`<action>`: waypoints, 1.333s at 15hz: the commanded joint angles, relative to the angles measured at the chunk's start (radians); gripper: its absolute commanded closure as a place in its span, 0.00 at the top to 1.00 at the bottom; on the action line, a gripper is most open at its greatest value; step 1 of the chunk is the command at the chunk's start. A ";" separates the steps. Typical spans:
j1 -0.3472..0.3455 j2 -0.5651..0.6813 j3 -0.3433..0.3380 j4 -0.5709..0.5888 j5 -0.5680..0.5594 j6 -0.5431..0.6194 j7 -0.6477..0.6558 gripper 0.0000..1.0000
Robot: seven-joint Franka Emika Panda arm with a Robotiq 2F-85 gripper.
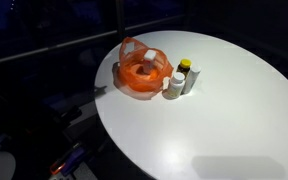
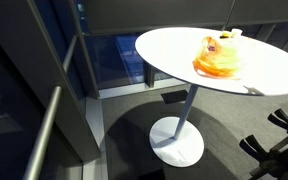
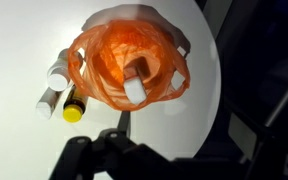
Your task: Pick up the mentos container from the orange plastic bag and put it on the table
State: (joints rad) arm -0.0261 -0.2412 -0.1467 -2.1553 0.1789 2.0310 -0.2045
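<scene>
Directly beyond the gripper (image 3: 121,145) in the wrist view, the mentos container (image 3: 134,82) lay inside the orange plastic bag (image 3: 104,60) on the table (image 3: 24,40), long axis running roughly near-to-far toward the jaws (opening too dark to judge; nothing visibly held).

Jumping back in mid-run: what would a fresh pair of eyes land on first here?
The bright orange plastic bag grabs the eye, lying open on the round white table with a white container inside it. Close beside the bag stand small bottles, one with a yellow cap. The pincer is a dark shape at the bottom edge of the wrist view, and its opening is hard to judge.
</scene>
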 commanded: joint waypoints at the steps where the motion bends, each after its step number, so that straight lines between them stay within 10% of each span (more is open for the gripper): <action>1: -0.018 0.107 0.013 0.078 -0.018 0.004 0.022 1.00; 20: -0.021 0.484 0.047 0.152 -0.121 0.183 0.200 1.00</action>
State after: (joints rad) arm -0.0317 0.2049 -0.1158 -2.0431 0.0714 2.2131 -0.0375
